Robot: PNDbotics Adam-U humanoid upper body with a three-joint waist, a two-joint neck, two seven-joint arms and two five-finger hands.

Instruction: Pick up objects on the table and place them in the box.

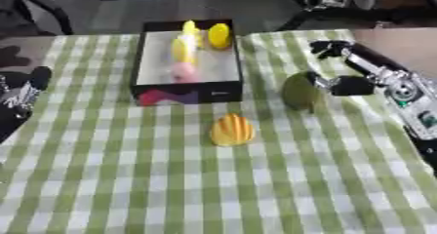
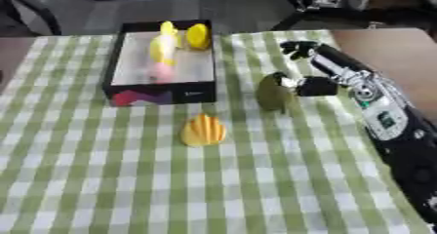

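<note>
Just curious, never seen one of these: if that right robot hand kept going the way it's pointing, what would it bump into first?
Probably the dark green rounded fruit: the right robot hand points leftward, right beside it.

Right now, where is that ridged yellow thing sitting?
The ridged yellow object lies on the checked tablecloth near the middle, just in front of the box, with the green object to its right.

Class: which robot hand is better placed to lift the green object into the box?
Right. The right robot hand is already against the green object; the left robot hand sits at the table's far left edge.
</note>
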